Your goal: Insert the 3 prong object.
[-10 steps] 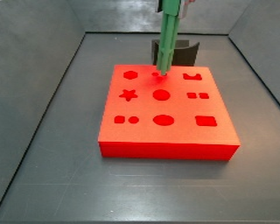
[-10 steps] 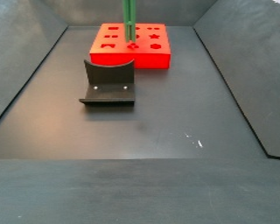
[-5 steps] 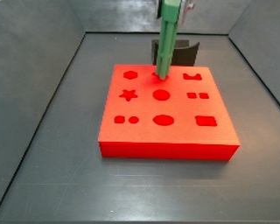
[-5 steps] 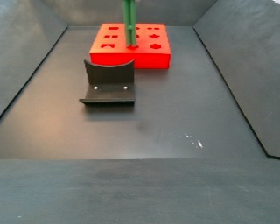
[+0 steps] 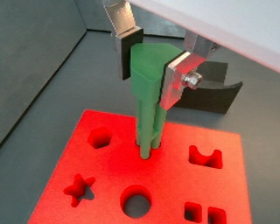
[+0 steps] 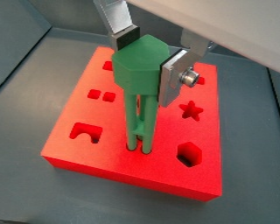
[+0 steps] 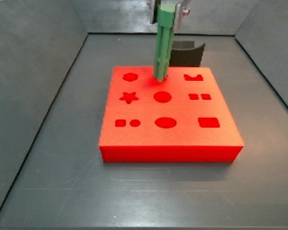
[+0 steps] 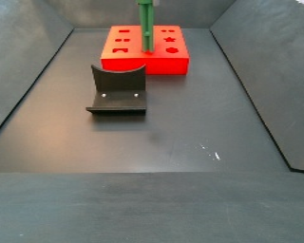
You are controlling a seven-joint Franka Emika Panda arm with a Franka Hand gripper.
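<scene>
My gripper (image 5: 152, 66) is shut on the thick upper end of the 3 prong object (image 5: 147, 109), a bright-green stick hanging upright. Both wrist views show it, the gripper (image 6: 149, 63) clamping the green head (image 6: 116, 74). Its thin rods reach down to the top of the red block (image 5: 108, 175), near the middle between the shaped holes. The tips are inside a hole. In a side view the stick (image 7: 162, 49) stands over the rear half of the red block (image 7: 171, 135), with the gripper (image 7: 171, 7) at the frame's upper edge.
The dark fixture (image 7: 190, 52) stands on the floor close behind the red block; it also shows in a side view (image 8: 118, 90) and in a wrist view (image 5: 213, 92). Grey walls (image 7: 50, 81) enclose the dark floor (image 8: 180, 142).
My gripper has moved down a little with the green stick, and its lower end now sits lower in the red block's top. The fixture has not moved.
</scene>
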